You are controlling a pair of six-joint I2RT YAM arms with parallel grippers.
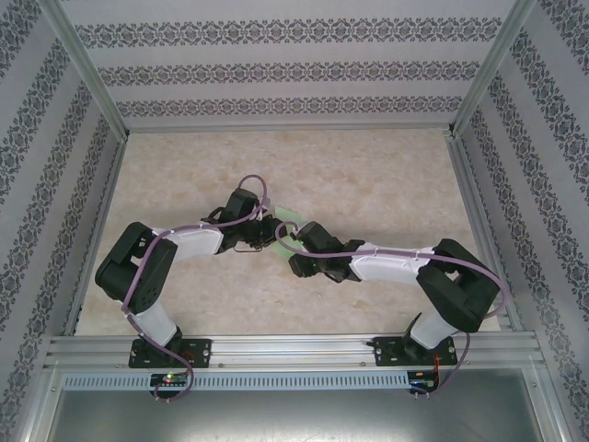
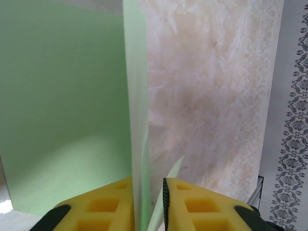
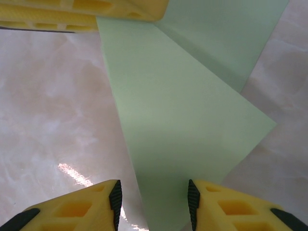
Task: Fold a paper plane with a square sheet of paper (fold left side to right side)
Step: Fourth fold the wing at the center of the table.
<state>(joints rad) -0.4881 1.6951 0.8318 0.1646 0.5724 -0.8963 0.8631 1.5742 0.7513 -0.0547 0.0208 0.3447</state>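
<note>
The marble-patterned table carries the work, and both arms reach to its middle. There the square sheet of paper is, already partly folded, with layers that overlap along a slanted crease.

The left gripper is at the left side of the sheet. Its jaws stand narrow around a fold of the paper that passes edge-on between them. A small gap shows beside one finger, so I cannot tell whether the paper is really pinched.

The right gripper is at the right side of the sheet. Its jaws are moderately wide, and the paper runs between them without being clamped.

In my judgement, the main danger is slipping. If the left grip is loose, the thin paper can slide out while it is carried over, and the edges will not meet. The two grippers are also very near each other at the sheet, so the fingers could collide. If both pull, the paper may crumple or tear.
</note>
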